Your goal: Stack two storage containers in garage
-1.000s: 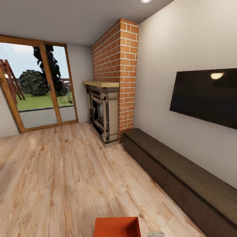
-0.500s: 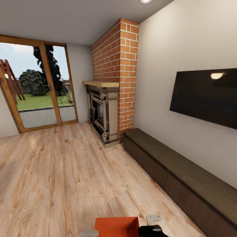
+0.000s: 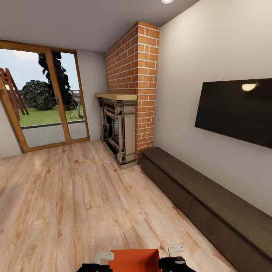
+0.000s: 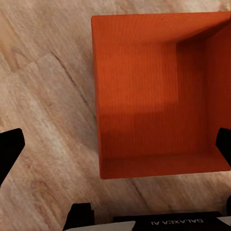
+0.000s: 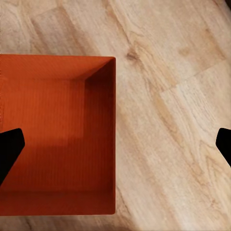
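One orange-red storage container (image 3: 134, 260) stands on the light wood plank floor of the living room, at the bottom edge of the head view. My left gripper (image 4: 115, 149) hangs open above it, its dark fingertips (image 4: 9, 149) spread across the bin's one side wall (image 4: 98, 96). Over the opposite wall (image 5: 111, 134) my right gripper (image 5: 115, 147) is open too, one fingertip above the bin's inside and the other above bare floor. In the head view the left gripper (image 3: 102, 258) and right gripper (image 3: 176, 251) flank the bin. The garage is out of view.
A red brick fireplace (image 3: 130, 98) stands ahead. A long low dark cabinet (image 3: 204, 200) runs along the right wall under a black TV (image 3: 236, 111). Wood-framed glass doors (image 3: 41, 102) are at the far left. Open plank floor (image 3: 68, 196) lies ahead and left.
Both grippers have come up into the head view's bottom edge, the right one first and then the left, and they now flank the container. The bin and the room have not shifted.
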